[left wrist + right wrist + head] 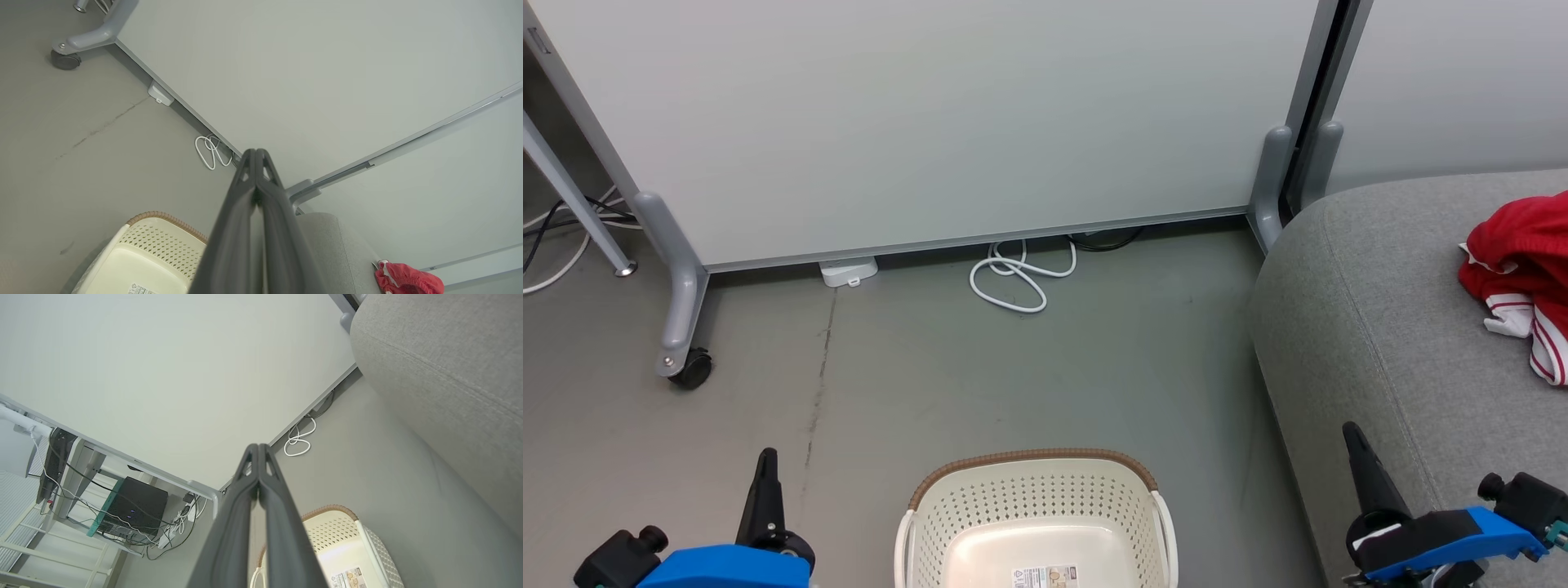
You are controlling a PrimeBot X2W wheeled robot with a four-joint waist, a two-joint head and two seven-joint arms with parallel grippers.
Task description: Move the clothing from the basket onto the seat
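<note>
Basket (1036, 490), between left gripper (767, 453) and right gripper (1349, 428) — near end cut off; label (1045, 576) illegible. Clothing (1523, 261) beyond right gripper — cropped.

I'm in an office-like lab: 2 pale partition panels (931, 122) with a castor (693, 367) stand on a bare grey floor (1013, 367) by a grey upholstered seat (1380, 327), white cable (1013, 282) loops underneath, and a black computer box (135, 506) sits amid tangled wires (175, 526).

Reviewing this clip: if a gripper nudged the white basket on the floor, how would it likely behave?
Probably light: the basket has thin perforated plastic walls, and its visible inside holds no clothing. It would likely slide rather than tip, since it sits flat on the smooth floor. The walls look fairly stiff, perhaps flexing slightly.
</note>
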